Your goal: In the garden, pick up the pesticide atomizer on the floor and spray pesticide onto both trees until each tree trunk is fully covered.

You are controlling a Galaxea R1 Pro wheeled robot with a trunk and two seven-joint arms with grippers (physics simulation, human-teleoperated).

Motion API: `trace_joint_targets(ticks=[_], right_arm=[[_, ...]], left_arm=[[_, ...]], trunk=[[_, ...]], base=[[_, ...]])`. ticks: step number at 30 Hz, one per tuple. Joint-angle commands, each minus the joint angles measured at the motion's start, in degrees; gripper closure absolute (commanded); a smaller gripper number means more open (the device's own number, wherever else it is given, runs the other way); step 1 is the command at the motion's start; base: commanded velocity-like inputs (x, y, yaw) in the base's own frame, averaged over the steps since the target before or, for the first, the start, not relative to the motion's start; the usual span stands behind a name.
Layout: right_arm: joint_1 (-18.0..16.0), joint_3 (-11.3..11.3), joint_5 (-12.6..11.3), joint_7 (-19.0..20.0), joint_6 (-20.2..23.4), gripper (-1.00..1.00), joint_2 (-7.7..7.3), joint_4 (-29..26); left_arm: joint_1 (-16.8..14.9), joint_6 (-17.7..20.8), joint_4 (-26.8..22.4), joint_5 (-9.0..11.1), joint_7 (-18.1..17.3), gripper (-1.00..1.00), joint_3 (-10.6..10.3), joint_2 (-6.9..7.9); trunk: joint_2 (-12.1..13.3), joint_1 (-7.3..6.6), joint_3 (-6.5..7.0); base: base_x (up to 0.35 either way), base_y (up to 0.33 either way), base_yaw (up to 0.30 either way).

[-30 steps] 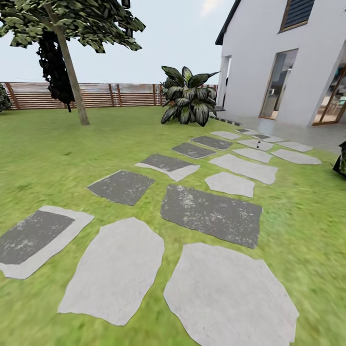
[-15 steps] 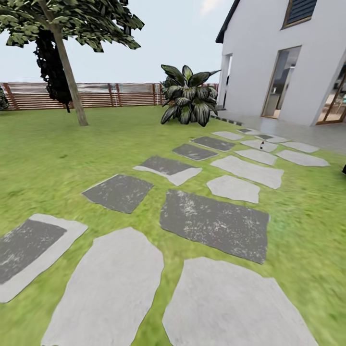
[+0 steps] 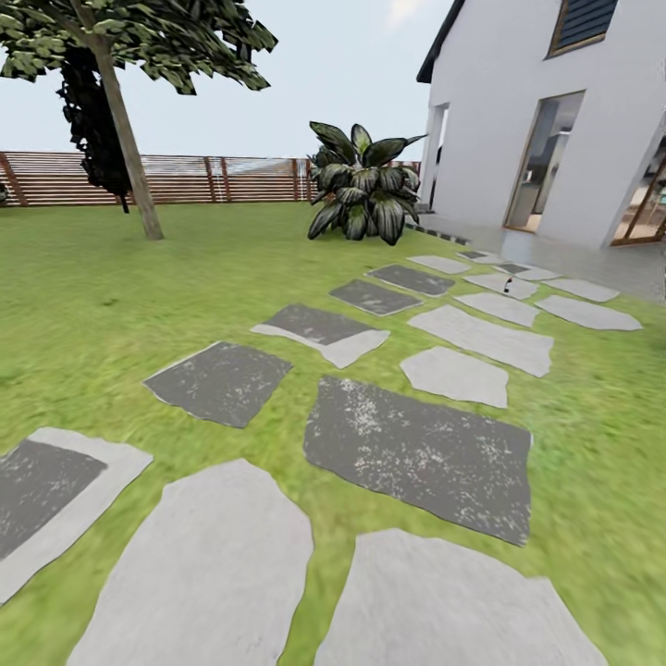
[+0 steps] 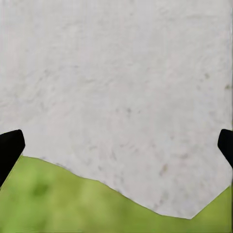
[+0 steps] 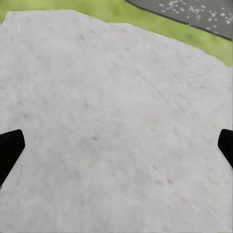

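The camera has rolled forward along the stepping stones (image 3: 421, 449) — they sit lower and larger than a second ago. At ten o'clock a tree (image 3: 120, 111) rises from the lawn (image 3: 102, 305) before the slatted fence (image 3: 213, 180); at twelve, a broad-leafed bush (image 3: 361, 190); at two, a tiny dark bottle-like thing (image 3: 507, 285) on a far stone, probably the atomizer. Left gripper (image 4: 116, 145) and right gripper (image 5: 116, 145) hang spread wide, empty. This is the approach — next, drive closer.
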Motion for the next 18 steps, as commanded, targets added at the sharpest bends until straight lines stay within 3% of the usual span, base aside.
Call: trace_joint_targets(ticks=[1,18], right_arm=[[-0.05,-0.02,-0.02,-0.02,-0.17,-1.0,0.0,0.04],[-0.02,-0.02,-0.02,-0.02,-0.17,-1.0,0.0,-0.05]], left_arm=[[-0.02,-0.18,0.04,0.38,0.0,-1.0,-0.02,-0.01],[-0.02,-0.24,-0.13,0.38,0.0,-1.0,-0.02,-0.02]], trunk=[[-0.02,0.02,-0.05],[-0.02,0.02,-0.05]], base=[[0.34,0.0,-0.117],[0.34,0.0,-0.281]])
